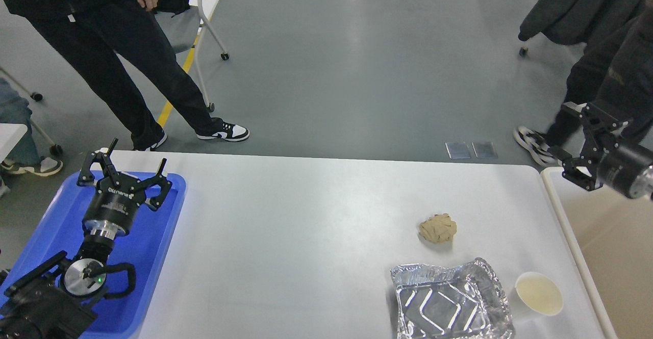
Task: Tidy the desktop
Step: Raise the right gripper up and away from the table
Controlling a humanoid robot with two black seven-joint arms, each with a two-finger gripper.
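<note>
The white desktop (316,216) fills the lower part of the head view. On its right part lie a crumpled tan paper ball (437,228), a crinkled foil tray (451,301) and a paper cup (538,294) with pale liquid in it. My left gripper (139,154) is open and empty above the far end of the blue tray (153,257). My right gripper (572,136) is open and empty at the far right, above the beige bin's rim, well away from the paper ball.
The beige bin (614,257) with a cream rim stands against the desktop's right edge. One person (127,63) stands beyond the far left corner. A second person's legs (566,120) are close behind my right gripper. Wheeled chairs stand on the grey floor.
</note>
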